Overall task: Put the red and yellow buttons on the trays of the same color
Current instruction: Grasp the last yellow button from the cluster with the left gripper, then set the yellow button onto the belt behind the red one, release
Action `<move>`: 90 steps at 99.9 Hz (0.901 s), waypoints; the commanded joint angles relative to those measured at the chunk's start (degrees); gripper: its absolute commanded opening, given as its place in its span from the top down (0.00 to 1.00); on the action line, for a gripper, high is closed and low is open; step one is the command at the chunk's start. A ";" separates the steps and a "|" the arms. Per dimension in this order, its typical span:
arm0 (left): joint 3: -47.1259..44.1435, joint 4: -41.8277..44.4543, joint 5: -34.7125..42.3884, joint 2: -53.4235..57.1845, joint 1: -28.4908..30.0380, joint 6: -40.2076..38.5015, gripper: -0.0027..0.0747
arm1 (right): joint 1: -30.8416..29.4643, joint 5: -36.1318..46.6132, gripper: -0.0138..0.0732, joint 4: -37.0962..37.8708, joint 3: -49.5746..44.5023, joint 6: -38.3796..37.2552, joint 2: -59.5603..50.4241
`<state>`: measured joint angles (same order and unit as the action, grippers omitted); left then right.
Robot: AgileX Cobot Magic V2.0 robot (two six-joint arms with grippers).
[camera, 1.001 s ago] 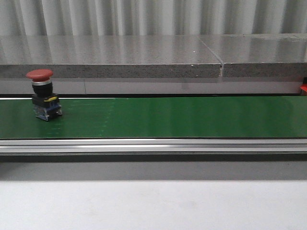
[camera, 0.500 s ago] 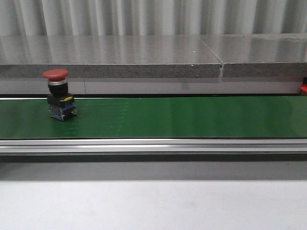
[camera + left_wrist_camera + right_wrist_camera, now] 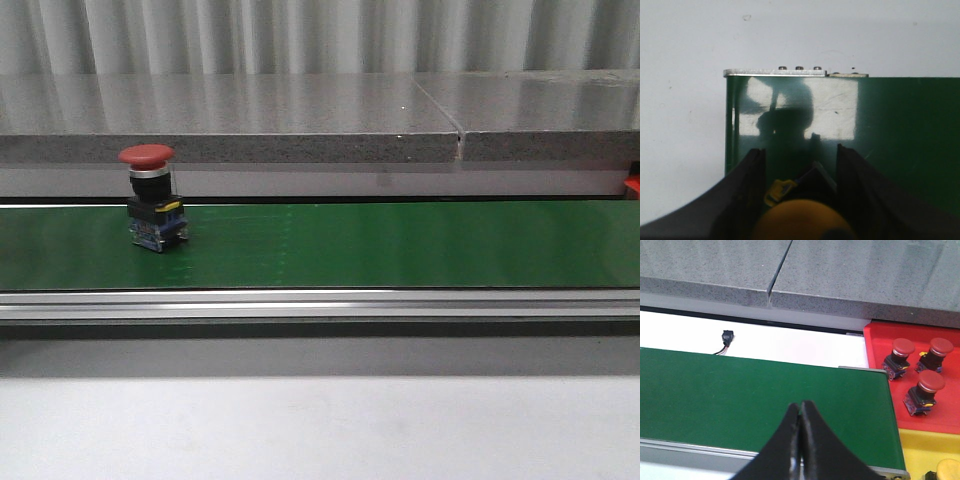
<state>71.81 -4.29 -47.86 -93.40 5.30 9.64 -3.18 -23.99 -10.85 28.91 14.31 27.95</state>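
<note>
1. Left arm fingers (image 3: 800, 160): spread wide on either side of a yellow button (image 3: 800, 220), which fills the gap; whether the pads actually press it cannot be told. They hang over the end of the green belt (image 3: 900, 140), pale tabletop (image 3: 685, 100) beyond. The front view shows none of this.

2. Red button (image 3: 152, 198): upright on the green belt, left part, mushroom cap up, long axis vertical. Visible only in the front view; neither wrist camera catches it, so its bearing from either set of fingers cannot be read directly.

3. Right arm fingers (image 3: 800, 435): pressed together, tips touching, holding nothing, poised above the belt's near edge close to its end.

4. Red tray (image 3: 920, 365): just past that belt end, carrying three red buttons (image 3: 920, 390). Yellow tray (image 3: 930, 455) adjoins it, a yellow button partly visible at the frame corner. Only a red sliver of this shows at the front view's right edge.

Judgement: the red button lies well apart from the right fingers, along the belt; being beside the trays, the right arm seems the one to take it, and must open first.
</note>
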 commanded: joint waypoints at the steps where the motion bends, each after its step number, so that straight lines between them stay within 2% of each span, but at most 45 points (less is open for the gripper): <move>1: -0.06 -0.15 4.22 2.40 -0.26 0.11 0.99 | 0.04 4.21 0.92 0.28 2.10 0.23 -0.14; 35: -2.40 -0.07 5.55 2.37 -0.26 0.11 0.99 | 0.04 4.21 0.92 0.28 2.10 0.23 -0.14; 43: -2.40 -0.07 4.92 2.37 -0.26 0.11 0.94 | 0.04 4.21 0.92 0.28 2.10 0.23 -0.14; 50: -2.40 -0.07 4.26 2.37 -0.26 0.11 0.85 | 0.04 4.21 0.92 0.28 2.10 0.23 -0.14; 57: -2.40 -0.07 4.11 2.37 -0.26 0.11 0.71 | 0.04 4.21 0.92 0.28 2.10 0.23 -0.14; 69: -2.40 -0.07 4.11 2.37 -0.26 0.11 0.39 | 0.04 4.21 0.92 0.28 2.10 0.23 -0.14; 76: -2.40 -0.80 4.11 2.37 -0.26 0.11 0.25 | 0.04 4.21 0.92 0.28 2.10 0.23 -0.14; 83: -2.40 -2.03 4.11 2.37 -0.26 0.11 0.18 | 0.04 4.21 0.92 0.28 2.10 0.23 -0.14; 90: -2.29 -3.33 4.11 2.37 -0.39 0.11 0.17 | 0.04 4.21 0.92 0.28 2.10 0.23 -0.14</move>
<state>67.90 -5.20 -45.44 -93.40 5.30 9.64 -3.18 -23.99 -10.85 28.91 14.31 27.95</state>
